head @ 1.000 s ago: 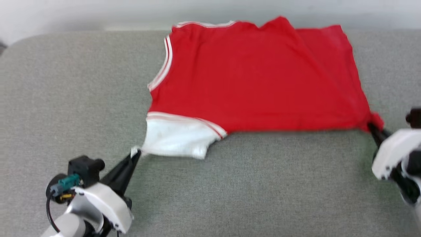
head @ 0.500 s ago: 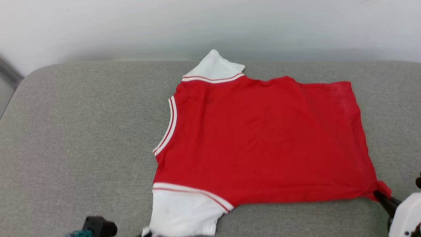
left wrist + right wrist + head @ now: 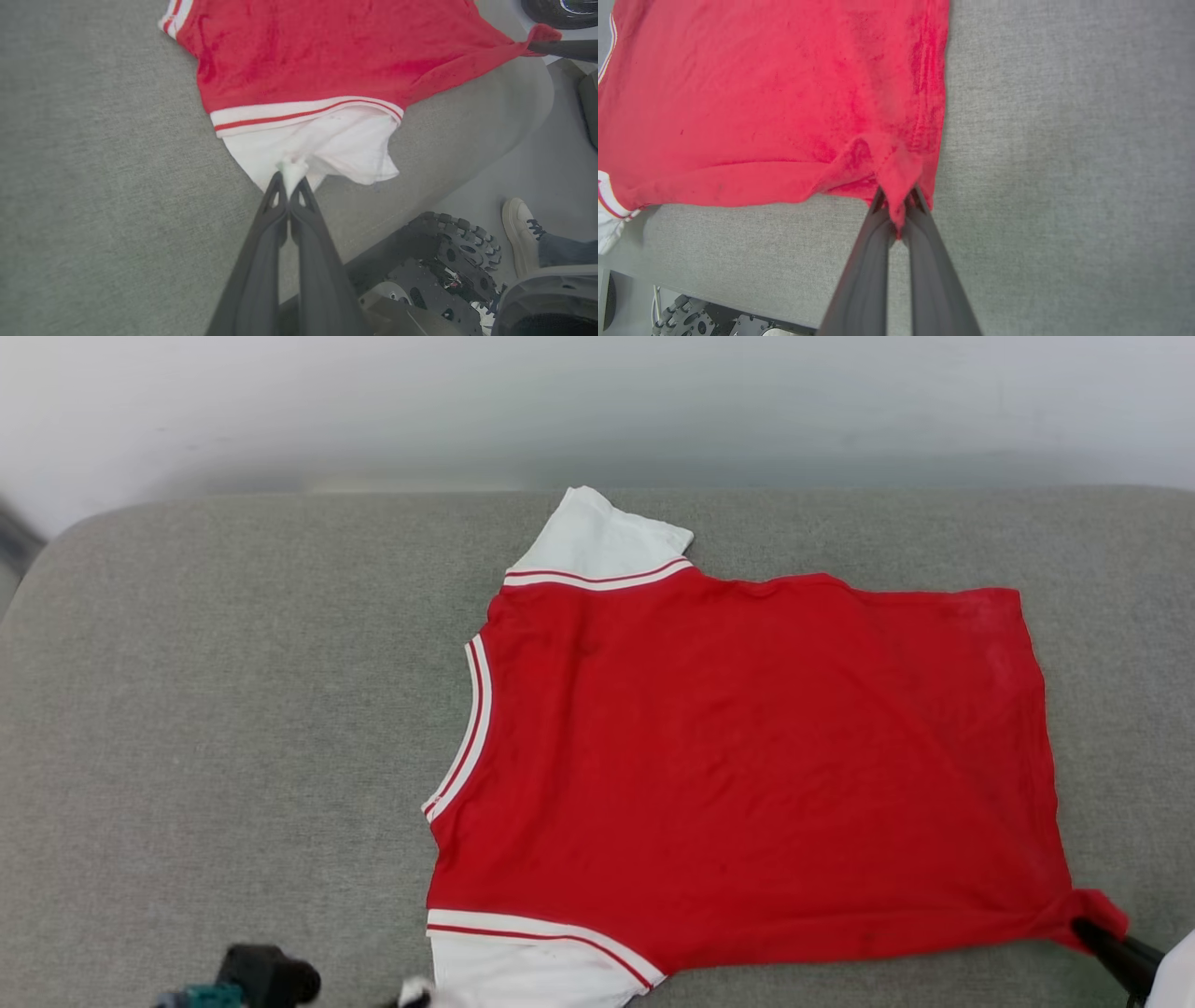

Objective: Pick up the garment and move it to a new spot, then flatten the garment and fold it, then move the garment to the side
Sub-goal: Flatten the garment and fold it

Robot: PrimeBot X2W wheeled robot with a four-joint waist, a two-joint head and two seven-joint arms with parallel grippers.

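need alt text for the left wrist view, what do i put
The left gripper, shut, pinches the white sleeve of a red shirt lying on a grey cushion. At upper right the right gripper holds the shirt's red corner; at lower right are the robot's wheeled base and a person's white shoe.

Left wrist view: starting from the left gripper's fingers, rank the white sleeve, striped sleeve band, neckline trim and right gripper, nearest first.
1. White sleeve: pinched by the left gripper, at centre.
2. Striped sleeve band: just beyond the sleeve, centre.
3. Neckline trim: top left corner.
4. Right gripper: far top right, shut on a hem corner of the garment.
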